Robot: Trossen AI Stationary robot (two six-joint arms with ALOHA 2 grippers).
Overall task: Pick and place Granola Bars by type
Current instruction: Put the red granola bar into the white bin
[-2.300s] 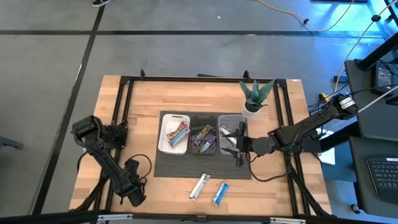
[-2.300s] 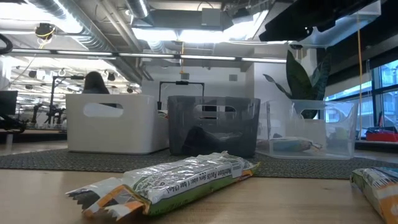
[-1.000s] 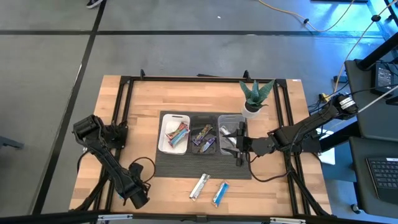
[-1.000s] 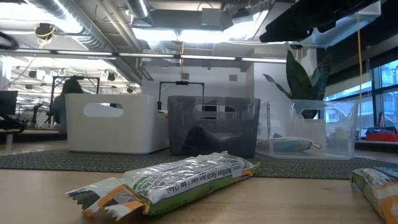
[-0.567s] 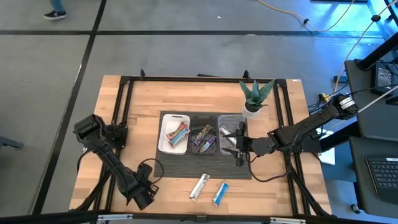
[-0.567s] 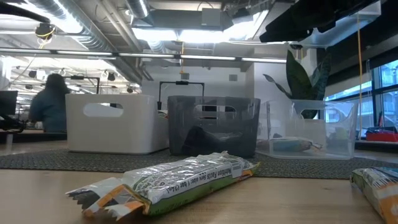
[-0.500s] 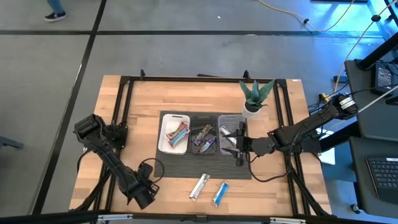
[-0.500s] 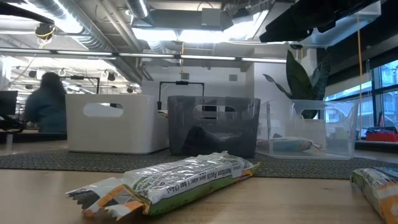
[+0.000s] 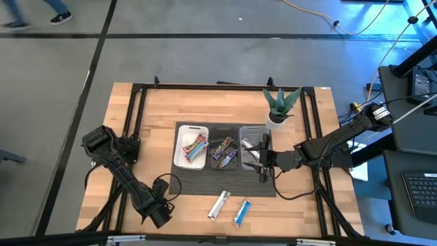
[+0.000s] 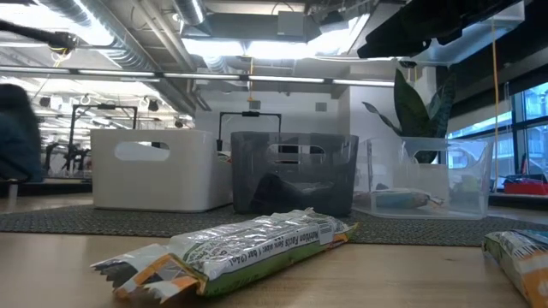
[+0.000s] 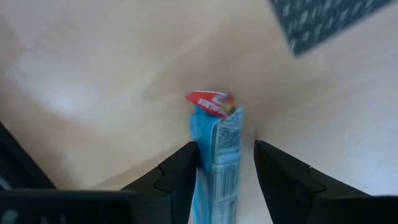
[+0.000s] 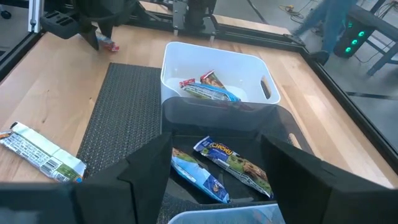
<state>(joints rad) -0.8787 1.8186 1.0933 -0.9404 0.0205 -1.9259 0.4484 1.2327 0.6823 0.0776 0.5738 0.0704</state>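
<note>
Nearest the front edge of the wooden table (image 9: 157, 102), the left gripper (image 9: 158, 216) has a flat blue-wrapped granola bar (image 11: 216, 155) lying between its 2 dark fingers (image 11: 180, 171), still on the bare wood to the left of the loose bars, with the jaws about halfway apart, not yet closed onto the wrapper. Just to its right, 2 bars wait on the table in front of the dark ribbed mat (image 9: 184, 181): a shiny silver-and-green wrapped bar (image 9: 218, 203) and, beside it, a second blue-wrapped bar (image 9: 241, 212). Farther back, 3 trays stand side by side on the mat: the white plastic tray (image 9: 179, 140) holds blue-wrapped bars, the dark grey tray (image 9: 236, 146) in the middle holds darker multicolour ones, and the clear plastic tray (image 9: 253, 129) on the right has at least 1 silver bar in it. The right gripper (image 9: 262, 162) hangs over the front of that clear tray, its jaws wide and empty. By my reckoning most of the sort is done; 3 bars are left, the one between the left fingers looking bound for the white tray. Beyond the trays stands a small potted plant in a white pot (image 9: 280, 109).
</note>
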